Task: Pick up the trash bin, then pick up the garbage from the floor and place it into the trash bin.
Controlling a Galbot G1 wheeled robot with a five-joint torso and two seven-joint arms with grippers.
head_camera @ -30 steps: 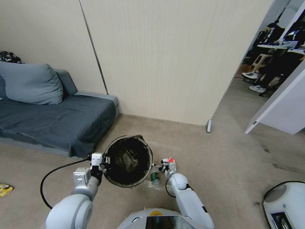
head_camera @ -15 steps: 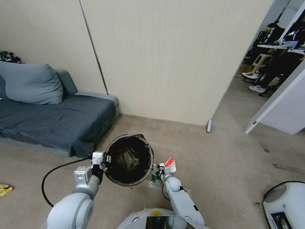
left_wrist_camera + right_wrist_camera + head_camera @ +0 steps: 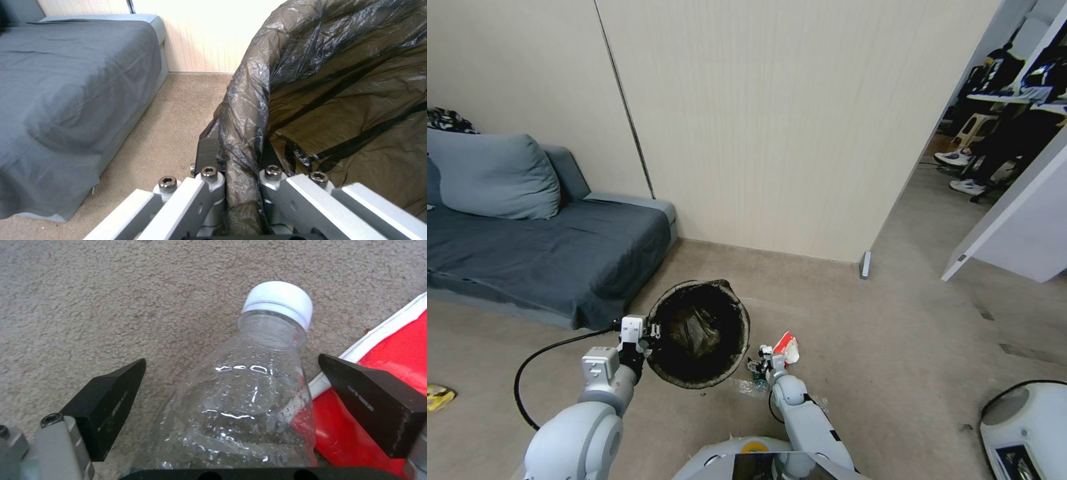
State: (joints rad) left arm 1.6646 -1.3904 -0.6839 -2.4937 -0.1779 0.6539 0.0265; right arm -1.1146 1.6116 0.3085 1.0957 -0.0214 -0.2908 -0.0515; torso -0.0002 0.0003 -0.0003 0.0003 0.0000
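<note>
Low centre of your head view, your right gripper straddles the plastic bottle on the floor with fingers wide, cap pointing away, long axis between them. Beyond, left of centre, your left gripper clamps the trash bin by its rim.

Pale wood-grain panel wall, grey sofa with cushion, open doorway

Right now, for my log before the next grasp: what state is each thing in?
trash bin: held off the floor, lined, tilted.
left pincer: shut on the bin's rim.
right pincer: open, straddling the bottle.
plastic bottle: lying on the carpet, capped.
red-and-white wrapper: on the floor.
</note>
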